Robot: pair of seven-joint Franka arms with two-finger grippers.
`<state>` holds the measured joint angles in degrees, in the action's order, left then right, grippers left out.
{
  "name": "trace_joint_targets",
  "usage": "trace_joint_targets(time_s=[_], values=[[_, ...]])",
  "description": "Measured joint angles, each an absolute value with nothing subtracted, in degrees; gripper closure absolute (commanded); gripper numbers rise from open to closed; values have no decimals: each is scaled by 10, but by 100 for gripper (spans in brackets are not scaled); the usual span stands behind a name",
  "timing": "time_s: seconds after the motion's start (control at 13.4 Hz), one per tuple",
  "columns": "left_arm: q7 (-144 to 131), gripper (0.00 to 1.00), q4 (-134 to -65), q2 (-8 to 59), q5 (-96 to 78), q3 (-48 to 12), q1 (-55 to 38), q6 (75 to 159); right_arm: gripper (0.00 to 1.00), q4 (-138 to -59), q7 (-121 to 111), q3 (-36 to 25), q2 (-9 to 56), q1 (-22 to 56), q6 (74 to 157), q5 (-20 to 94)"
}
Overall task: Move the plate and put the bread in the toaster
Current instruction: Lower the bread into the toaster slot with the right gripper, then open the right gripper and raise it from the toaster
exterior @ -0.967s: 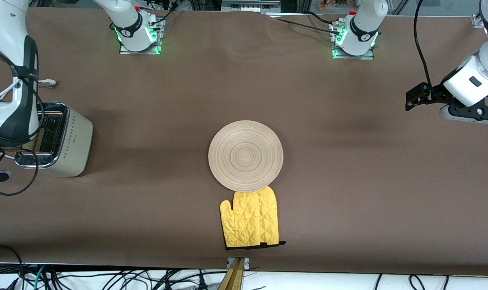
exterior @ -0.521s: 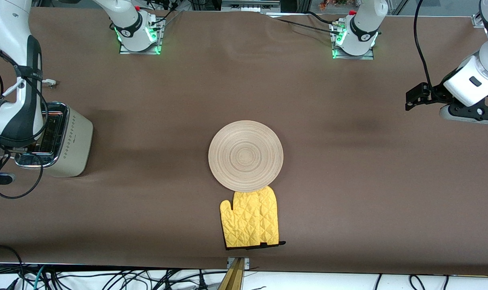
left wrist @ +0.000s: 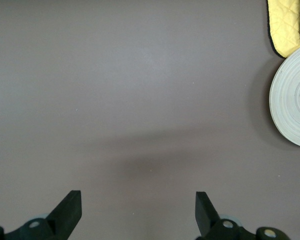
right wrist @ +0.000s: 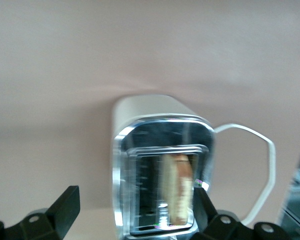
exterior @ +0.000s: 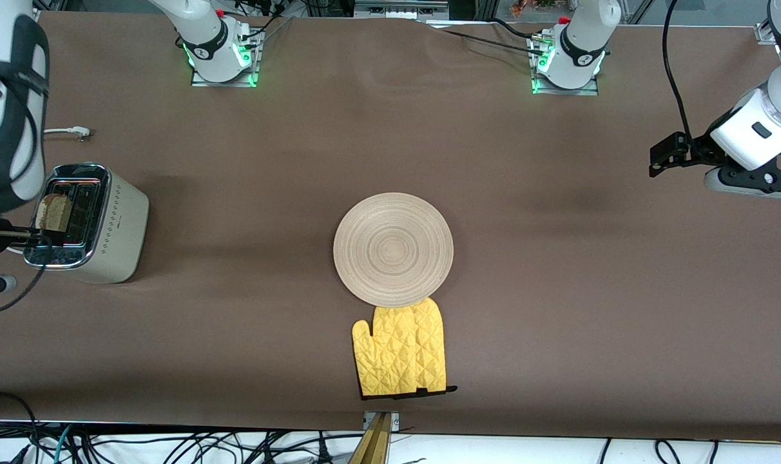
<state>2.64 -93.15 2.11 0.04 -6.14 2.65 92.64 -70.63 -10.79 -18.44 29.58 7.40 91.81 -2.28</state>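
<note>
Risen right tool [right wrist: 132, 210] (spread, empty) bares bread [exterior: 54, 213] in toaster [exterior: 97, 222]; left tool [left wrist: 138, 210] waits spread.

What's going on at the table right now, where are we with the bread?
The bread stands in a slot of the toaster at the right arm's end of the table. The right end effector is open above the toaster, empty. The plate sits mid-table, its near rim over the yellow mitt. The left end effector waits open over bare table.
</note>
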Motion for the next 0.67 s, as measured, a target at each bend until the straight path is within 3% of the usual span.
trace_joint_targets(time_s=[0.45,0.67], values=[[26,0,-931,21,0,-61,28,926,0,-706,-113,-177,261,133,889,50],[26,0,-931,21,0,-61,28,926,0,-713,-112,-143,241,142,885,53]])
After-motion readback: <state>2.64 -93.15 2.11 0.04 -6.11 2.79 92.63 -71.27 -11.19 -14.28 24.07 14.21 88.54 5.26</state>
